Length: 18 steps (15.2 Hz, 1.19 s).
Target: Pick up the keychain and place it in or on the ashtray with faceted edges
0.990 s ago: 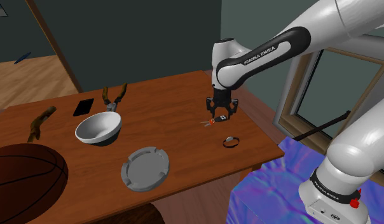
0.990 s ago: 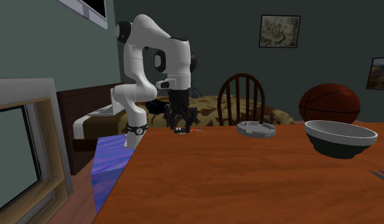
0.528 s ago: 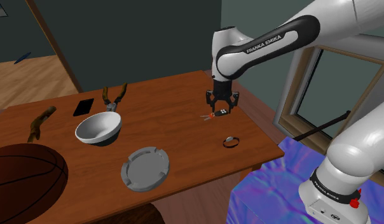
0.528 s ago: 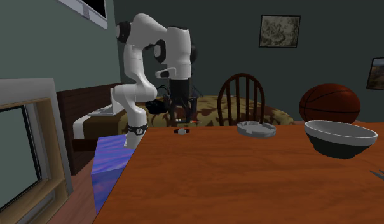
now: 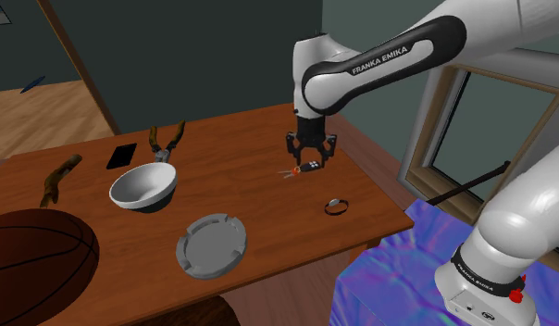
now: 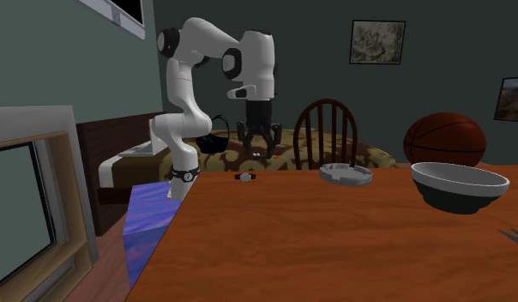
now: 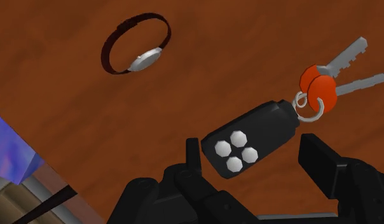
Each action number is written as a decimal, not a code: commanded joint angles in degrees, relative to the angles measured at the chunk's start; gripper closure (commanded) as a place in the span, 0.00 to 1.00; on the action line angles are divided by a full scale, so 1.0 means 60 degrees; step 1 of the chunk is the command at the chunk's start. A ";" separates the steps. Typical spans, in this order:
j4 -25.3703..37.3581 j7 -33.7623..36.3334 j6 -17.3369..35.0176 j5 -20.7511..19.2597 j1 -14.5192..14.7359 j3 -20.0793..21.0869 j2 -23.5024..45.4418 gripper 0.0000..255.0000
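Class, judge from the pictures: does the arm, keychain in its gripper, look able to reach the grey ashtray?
Probably yes. The gripper holds the keychain above the table, and the stretch between it and the ashtray looks bare; the bowl and the wristwatch lie off to either side.

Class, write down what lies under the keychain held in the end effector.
Bare brown table lies below the keychain, which the end effector holds lifted. A watch lies off to one side, not beneath it. The patch right behind the fob is covered.
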 commanded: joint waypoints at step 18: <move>0.5008 0.5466 -0.1088 -0.2487 0.2311 0.2207 0.4514 1.00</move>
